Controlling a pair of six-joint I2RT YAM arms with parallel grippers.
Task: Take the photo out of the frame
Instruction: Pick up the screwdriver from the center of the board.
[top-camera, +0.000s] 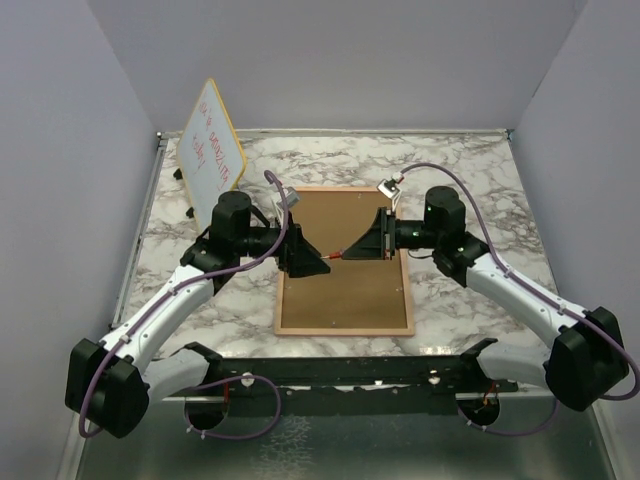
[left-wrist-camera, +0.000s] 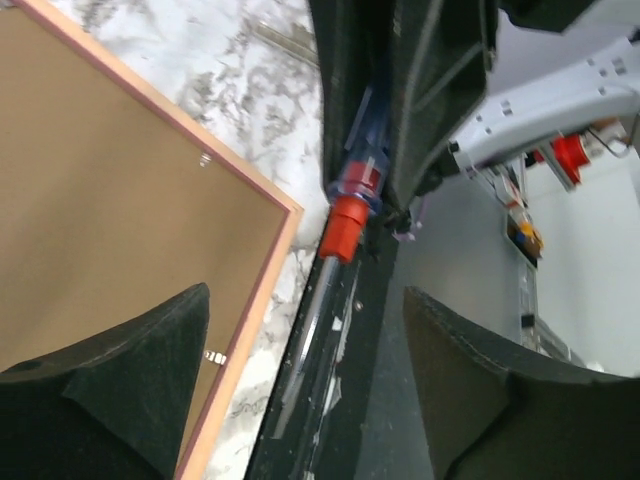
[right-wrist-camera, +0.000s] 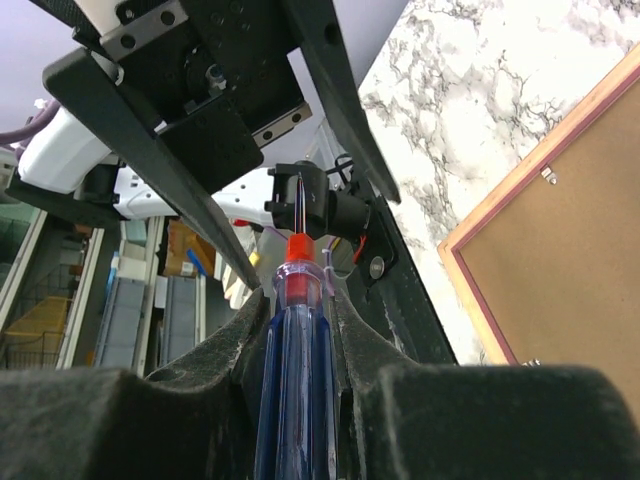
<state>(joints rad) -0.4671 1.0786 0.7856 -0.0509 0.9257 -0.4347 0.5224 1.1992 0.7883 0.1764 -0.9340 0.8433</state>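
I log frame (top-camera: 345, 290) lying back-up midway between side edges of the desk (top-camera: 470, 170); right gripper (top-camera: 373, 240) clamps a screwdriver (right-wrist-camera: 296, 360); left gripper (left-wrist-camera: 305, 350) spread wide

Marble-look table (top-camera: 330, 160) inside plain walls (top-camera: 350, 60).
Grey-veined white top; pale grey panels close the back and both sides; light is even.

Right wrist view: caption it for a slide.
Right claw grips a blue-handled screwdriver near the frame, which lies back side up.
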